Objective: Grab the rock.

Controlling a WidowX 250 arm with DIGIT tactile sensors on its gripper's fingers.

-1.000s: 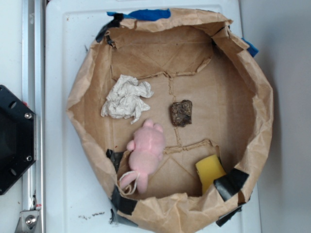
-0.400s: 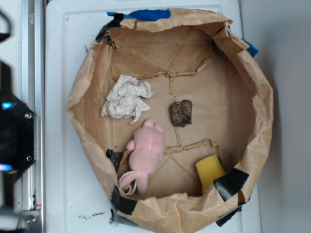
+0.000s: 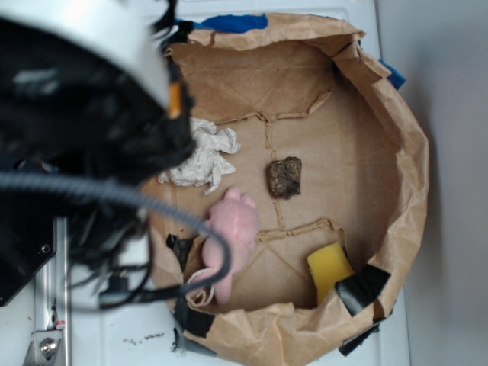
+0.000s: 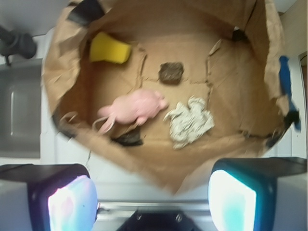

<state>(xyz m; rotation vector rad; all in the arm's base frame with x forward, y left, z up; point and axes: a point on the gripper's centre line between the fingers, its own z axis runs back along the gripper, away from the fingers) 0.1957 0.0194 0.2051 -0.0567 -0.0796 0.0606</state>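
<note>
In the exterior view, the robot arm fills the upper left as a blurred dark mass with cables, overlapping the left wall of the paper bag. The tool itself cannot be made out here. The rock lies untouched on the bag's floor, well apart from the arm, with the crumpled paper and the pink plush toy between them and the yellow sponge farther off.

In the wrist view, the tool is spread wide — its 2 fingers sit at the bottom corners with nothing between them. It hangs outside the bag's near rim, over the white surface. The rock is ahead of the tool, near its centre line, beyond the plush toy and the crumpled paper.

The task looks barely begun — the approach, descent and closing on the rock are all left.
</note>
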